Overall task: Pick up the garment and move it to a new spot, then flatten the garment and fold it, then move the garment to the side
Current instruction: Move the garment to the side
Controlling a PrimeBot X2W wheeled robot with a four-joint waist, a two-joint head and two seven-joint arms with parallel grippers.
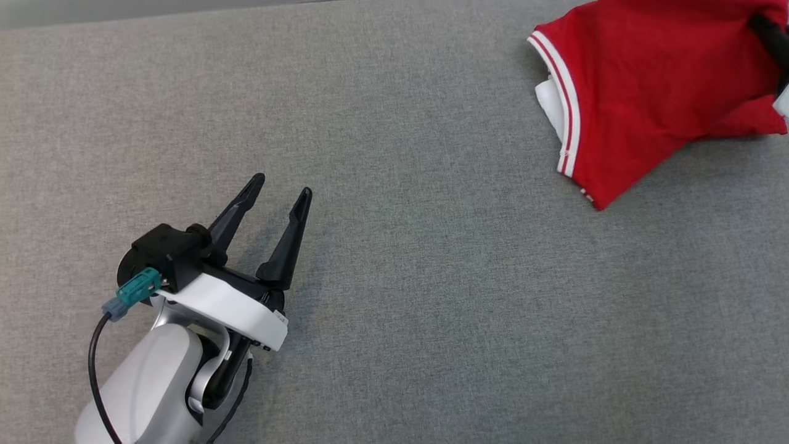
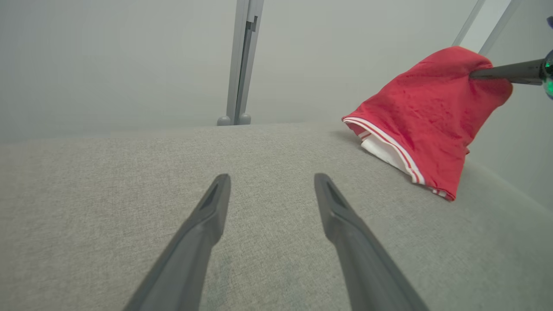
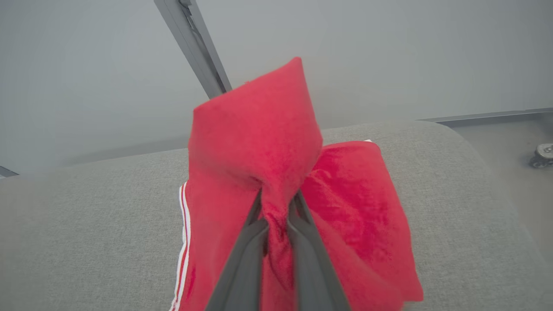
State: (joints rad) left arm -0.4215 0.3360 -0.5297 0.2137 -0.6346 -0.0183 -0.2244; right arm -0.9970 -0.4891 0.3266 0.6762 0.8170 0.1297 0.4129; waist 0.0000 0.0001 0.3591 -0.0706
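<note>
While my left gripper (image 1: 282, 187) hangs over the grey surface (image 1: 431, 277) with jaws wide apart and empty, my right gripper (image 3: 276, 203) is clamped on the red garment (image 1: 641, 92), whose striped hem rests at the surface's far right.

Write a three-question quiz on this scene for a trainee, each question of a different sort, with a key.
1. True or false: the left tool is shut on the garment.
2. The right tool is: A) open above the garment; B) shut on a bunch of the garment; C) shut on nothing.
3. Fill in: the garment is red with ____ stripes along one edge.

Key:
1. False. It stands open, apart from the garment.
2. B
3. white
</note>
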